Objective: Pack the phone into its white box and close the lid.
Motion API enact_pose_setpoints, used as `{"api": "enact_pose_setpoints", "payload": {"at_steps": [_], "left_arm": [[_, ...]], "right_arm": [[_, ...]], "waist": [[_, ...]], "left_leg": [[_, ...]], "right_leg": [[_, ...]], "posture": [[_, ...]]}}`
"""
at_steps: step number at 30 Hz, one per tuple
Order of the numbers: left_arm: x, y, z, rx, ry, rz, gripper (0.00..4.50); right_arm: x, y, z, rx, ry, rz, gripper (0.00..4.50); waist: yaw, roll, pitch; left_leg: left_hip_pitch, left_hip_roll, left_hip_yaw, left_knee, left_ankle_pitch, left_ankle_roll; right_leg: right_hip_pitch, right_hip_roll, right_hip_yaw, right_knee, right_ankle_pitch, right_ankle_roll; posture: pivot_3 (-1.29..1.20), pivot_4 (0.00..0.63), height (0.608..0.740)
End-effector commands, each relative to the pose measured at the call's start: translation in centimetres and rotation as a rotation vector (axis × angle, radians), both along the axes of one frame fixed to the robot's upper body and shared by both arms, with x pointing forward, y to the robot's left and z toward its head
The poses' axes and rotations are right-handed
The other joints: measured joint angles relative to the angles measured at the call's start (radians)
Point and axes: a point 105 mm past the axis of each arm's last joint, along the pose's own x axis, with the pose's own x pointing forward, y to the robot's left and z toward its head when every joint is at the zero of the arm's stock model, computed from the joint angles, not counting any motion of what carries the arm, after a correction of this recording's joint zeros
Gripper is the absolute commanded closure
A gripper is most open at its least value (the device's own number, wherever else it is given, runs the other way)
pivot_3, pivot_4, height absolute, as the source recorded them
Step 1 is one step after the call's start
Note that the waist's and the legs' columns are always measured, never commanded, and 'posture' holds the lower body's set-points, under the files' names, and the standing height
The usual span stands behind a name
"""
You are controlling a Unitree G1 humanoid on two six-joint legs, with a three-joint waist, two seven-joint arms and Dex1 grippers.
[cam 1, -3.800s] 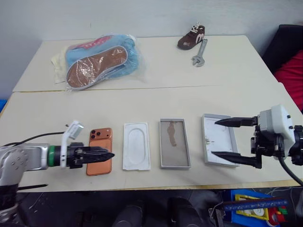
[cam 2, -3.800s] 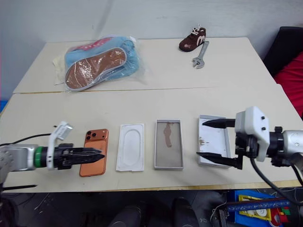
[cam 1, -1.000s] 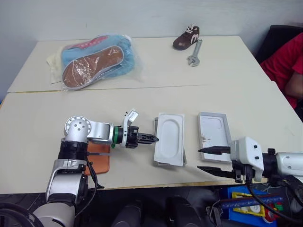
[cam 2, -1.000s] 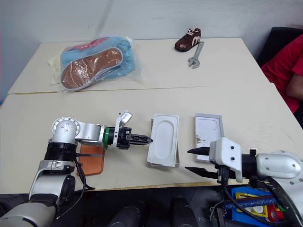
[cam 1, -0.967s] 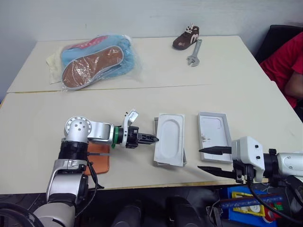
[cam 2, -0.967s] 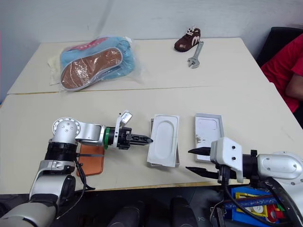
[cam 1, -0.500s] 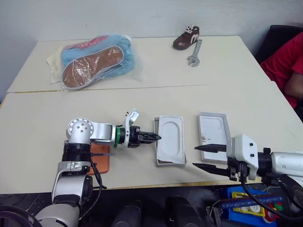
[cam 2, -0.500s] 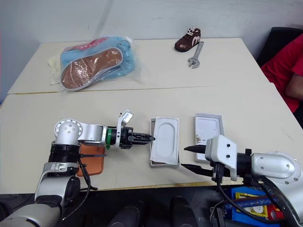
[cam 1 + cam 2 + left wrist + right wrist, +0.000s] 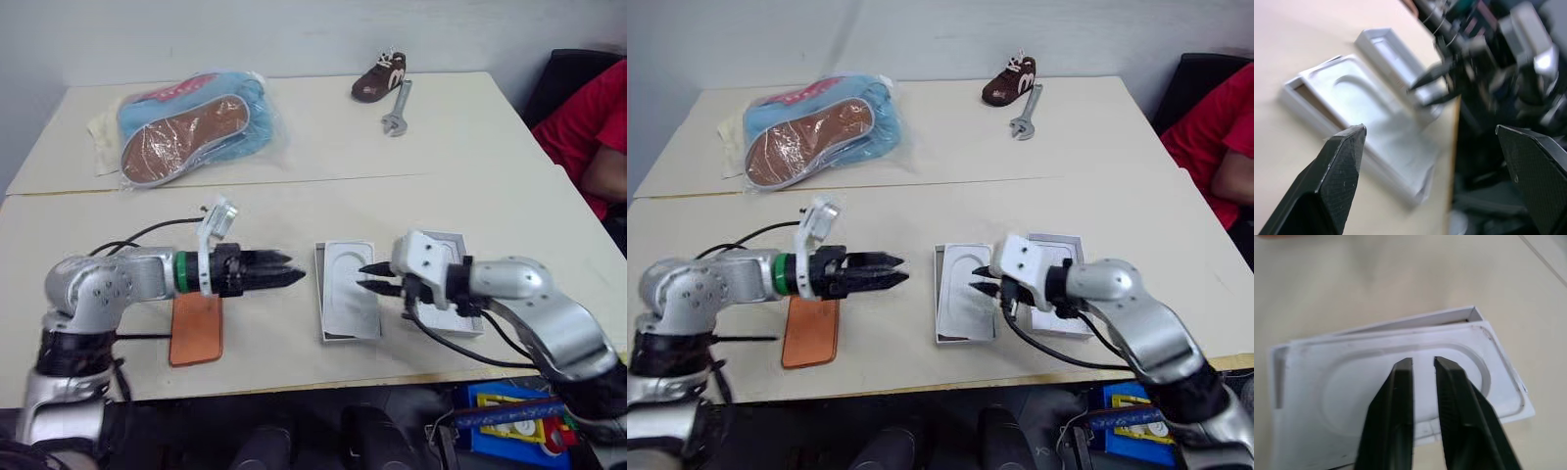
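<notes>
The orange phone [image 9: 196,331] lies flat on the table at the left, below my left arm. The white box [image 9: 319,294] sits at the middle front with a white moulded insert [image 9: 348,294] lying on it, slightly askew. My left gripper [image 9: 284,272] hovers open just left of the box, pointing at it and holding nothing. My right gripper [image 9: 1422,361] is shut, its tips over the insert's oval recess near the right edge. The lid [image 9: 1058,241] lies face up right of the box, partly hidden behind my right hand.
Bagged shoe soles [image 9: 191,127] lie at the far left of the back table. A small brown shoe [image 9: 377,76] and a wrench [image 9: 394,108] are at the far middle. A person in red [image 9: 588,127] sits at the right. A blue bin [image 9: 500,411] stands below the front edge.
My left gripper has pulled back left and upward from the insert. My right gripper has moved left from the lid to the insert and closed.
</notes>
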Motion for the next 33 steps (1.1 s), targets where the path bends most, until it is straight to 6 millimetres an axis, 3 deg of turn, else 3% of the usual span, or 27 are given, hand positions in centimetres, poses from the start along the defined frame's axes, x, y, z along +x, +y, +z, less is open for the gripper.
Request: {"api": "enact_pose_setpoints", "payload": {"at_steps": [1,5,11,20,24,26,33], "left_arm": [[-0.7,0.5,-0.1,0.091,-0.238,-0.114,0.00],[-1.3,0.6,-1.3,0.174,-0.362,-0.180,0.00],[-1.6,0.1,-1.9,0.180,-0.380,-0.207,0.00],[-1.3,-0.5,-2.1,0.155,-0.370,-0.196,0.00],[-1.1,-0.2,-2.3,0.155,-0.363,-0.183,0.00],[-1.0,0.0,-2.2,0.155,-0.360,-0.171,0.00],[-1.0,2.2,-2.0,0.172,-0.309,-0.074,0.00]], "right_arm": [[1.8,1.0,-0.9,-0.069,-0.057,0.006,4.45],[3.1,2.8,-1.8,-0.106,-0.093,0.052,4.45],[2.3,5.2,-1.0,-0.043,-0.075,0.146,4.45],[3.4,2.3,-0.6,-0.139,-0.108,0.096,4.45],[3.5,0.0,-2.9,-0.318,-0.111,0.104,4.45],[3.7,-0.1,-2.9,-0.353,-0.138,0.111,4.45],[2.7,4.7,0.8,-0.138,-0.161,0.197,4.45]], "waist": [[0.001,0.000,0.000],[-0.001,0.000,0.000],[-0.005,0.000,0.000],[-0.003,0.000,0.000],[-0.003,0.000,0.000],[-0.003,0.000,0.000],[-0.019,0.000,0.000]], "left_leg": [[0.000,0.000,0.000,0.000,0.000,0.000],[-0.001,0.000,0.000,0.000,0.000,0.000],[-0.001,0.000,-0.001,0.000,0.000,0.000],[-0.001,0.000,0.000,0.000,0.000,0.001],[-0.001,0.000,0.000,0.000,0.000,0.001],[-0.001,0.000,0.000,0.000,0.000,0.001],[-0.001,0.001,0.000,0.000,0.000,0.001]], "right_leg": [[0.000,0.000,0.000,0.000,0.000,0.000],[0.000,0.000,0.000,-0.001,0.000,-0.001],[-0.001,0.000,0.000,0.001,0.000,-0.001],[-0.001,0.000,0.000,0.001,0.000,-0.001],[-0.001,0.000,0.000,0.001,0.000,-0.001],[-0.001,0.000,0.000,0.001,0.000,-0.001],[-0.002,0.001,0.000,0.002,0.000,-0.001]], "posture": [[0.00,0.150,0.740],[0.00,0.150,0.740],[0.00,0.150,0.740],[0.00,0.150,0.740],[0.00,0.150,0.740],[0.00,0.150,0.740],[0.00,0.150,0.740]]}}
